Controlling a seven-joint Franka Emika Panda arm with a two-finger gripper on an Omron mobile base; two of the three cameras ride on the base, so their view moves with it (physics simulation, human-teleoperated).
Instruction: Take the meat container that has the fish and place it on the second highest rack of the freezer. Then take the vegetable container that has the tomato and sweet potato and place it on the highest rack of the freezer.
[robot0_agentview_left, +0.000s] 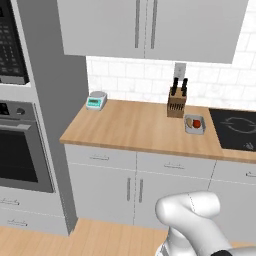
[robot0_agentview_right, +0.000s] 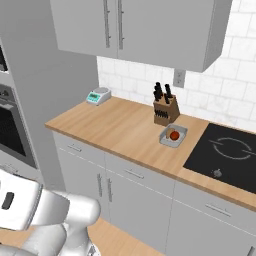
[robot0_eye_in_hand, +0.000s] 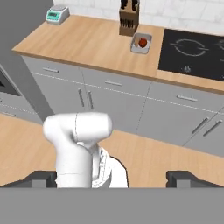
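The vegetable container (robot0_agentview_left: 194, 125) (robot0_agentview_right: 173, 136) (robot0_eye_in_hand: 141, 43) is a small grey tray on the wooden counter (robot0_agentview_left: 130, 127), beside the cooktop and in front of the knife block. In it lie the red tomato (robot0_agentview_left: 197, 123) (robot0_agentview_right: 174, 135) (robot0_eye_in_hand: 143, 43) and the duller sweet potato (robot0_agentview_left: 189, 121) beside it. My gripper (robot0_eye_in_hand: 113, 178) hangs far back from the counter, over the floor. It is open, its dark fingertips (robot0_eye_in_hand: 43, 177) wide apart with nothing between them. The meat container, the fish and the freezer are out of view.
A knife block (robot0_agentview_left: 176, 100) (robot0_agentview_right: 165, 107) stands at the wall behind the tray. A small scale (robot0_agentview_left: 96, 100) (robot0_agentview_right: 98, 96) sits at the counter's far left corner. The black cooktop (robot0_agentview_left: 235, 129) (robot0_agentview_right: 225, 155) lies to the right, a wall oven (robot0_agentview_left: 20, 150) to the left, and cabinets hang above.
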